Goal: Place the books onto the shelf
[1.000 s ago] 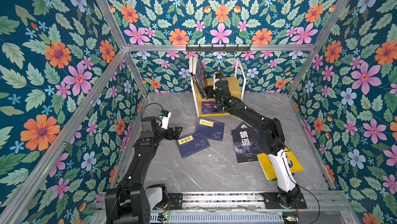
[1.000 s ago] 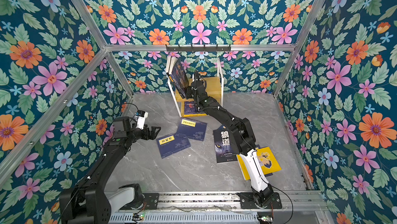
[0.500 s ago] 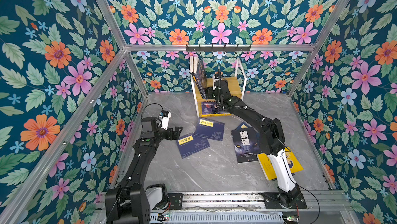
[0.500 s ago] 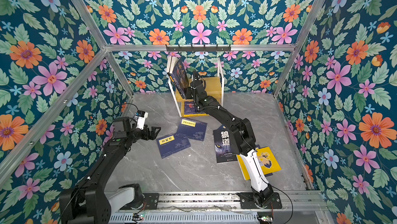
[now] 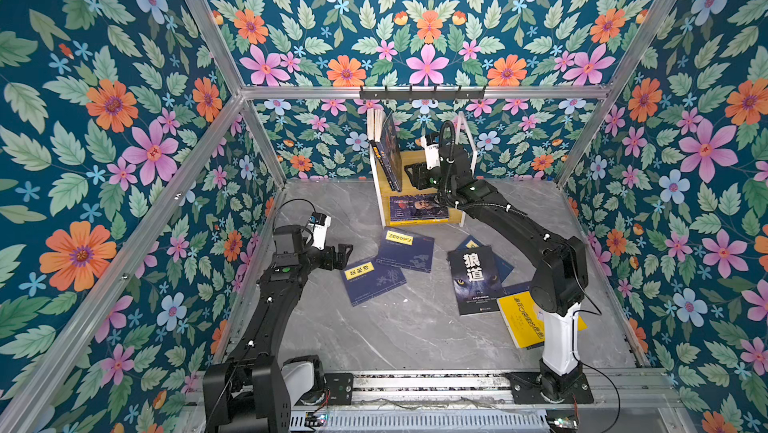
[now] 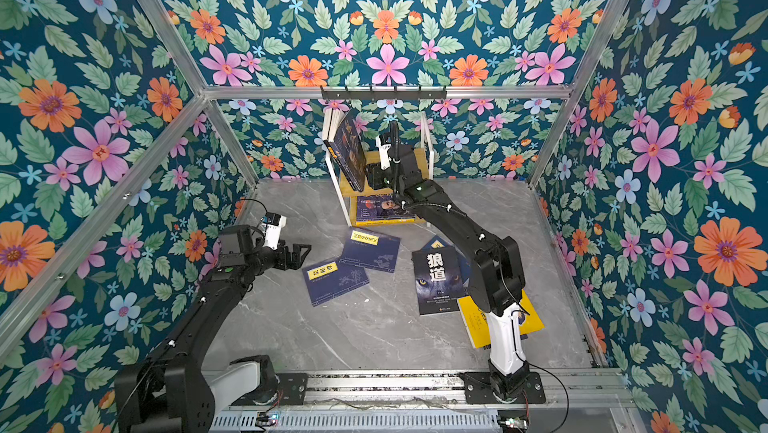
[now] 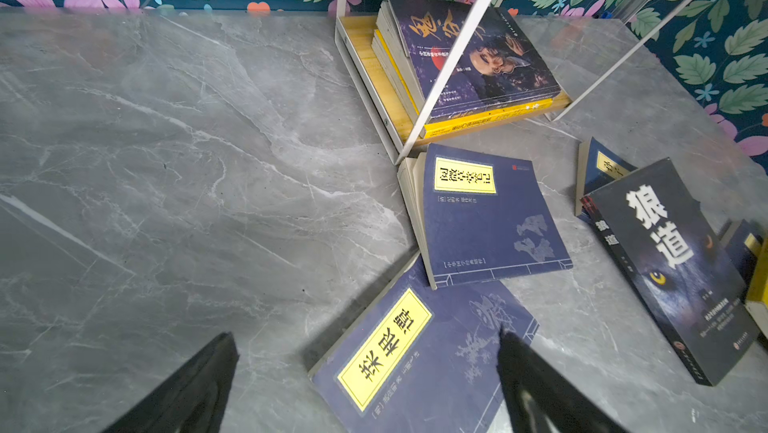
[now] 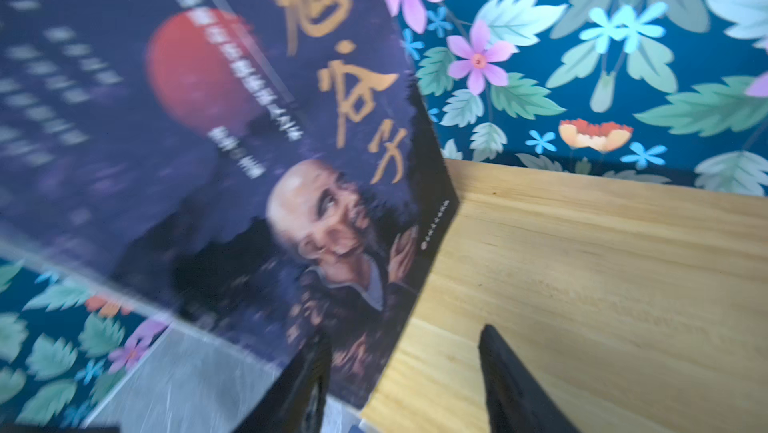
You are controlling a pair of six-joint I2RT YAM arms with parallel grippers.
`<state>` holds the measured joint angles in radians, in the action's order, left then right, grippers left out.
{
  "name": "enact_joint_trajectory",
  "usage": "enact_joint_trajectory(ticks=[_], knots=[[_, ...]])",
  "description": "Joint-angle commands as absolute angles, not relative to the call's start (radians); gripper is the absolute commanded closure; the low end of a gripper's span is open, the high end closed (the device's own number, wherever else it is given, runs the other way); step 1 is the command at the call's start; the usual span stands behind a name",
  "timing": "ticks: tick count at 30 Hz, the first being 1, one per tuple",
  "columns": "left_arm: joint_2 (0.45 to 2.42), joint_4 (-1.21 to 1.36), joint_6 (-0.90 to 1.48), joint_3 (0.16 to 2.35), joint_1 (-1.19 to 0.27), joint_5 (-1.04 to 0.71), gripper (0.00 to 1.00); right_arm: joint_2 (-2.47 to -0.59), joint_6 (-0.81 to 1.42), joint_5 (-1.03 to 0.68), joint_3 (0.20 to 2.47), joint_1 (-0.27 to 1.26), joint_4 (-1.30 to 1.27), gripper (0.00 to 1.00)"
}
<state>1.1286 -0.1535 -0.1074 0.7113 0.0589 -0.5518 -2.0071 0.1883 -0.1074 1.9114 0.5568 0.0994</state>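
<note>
Bare grey tabletop [image 5: 395,339] lies open at the front and left. Front right, a yellow book [image 5: 517,318] lies partly under the right arm. Beside it the wolf-eyed book [image 5: 476,281] reads "狼道". The left gripper [image 5: 345,254] hangs with fingers wide apart just beside a navy book [image 5: 374,281] with a yellow label. A second navy book [image 5: 405,248] overlaps its corner and reaches the foot of the shelf [image 5: 376,186]. A flat stack [image 7: 478,57] fills the lower tier. At the upper board the right gripper [image 8: 403,334] is parted, its gap empty, just right of the leaning old-man book [image 8: 257,152].
</note>
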Motion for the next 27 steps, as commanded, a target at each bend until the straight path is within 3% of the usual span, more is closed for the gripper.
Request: enact_joint_trajectory(ticks=[1, 10, 27], knots=[[1.129, -0.15, -0.109, 0.718, 0.06, -0.557, 0.0, -1.966, 0.13, -0.234, 1.885, 0.56, 0.087, 0.38], [1.116, -0.145, -0.103, 0.71, 0.06, -0.568, 0.0, -1.958, 0.082, -0.442, 1.846, 0.56, -0.006, 0.33], [1.103, -0.144, -0.113, 0.704, 0.06, -0.565, 0.0, -2.084, 0.095, -0.443, 2.007, 0.56, 0.048, 0.38]])
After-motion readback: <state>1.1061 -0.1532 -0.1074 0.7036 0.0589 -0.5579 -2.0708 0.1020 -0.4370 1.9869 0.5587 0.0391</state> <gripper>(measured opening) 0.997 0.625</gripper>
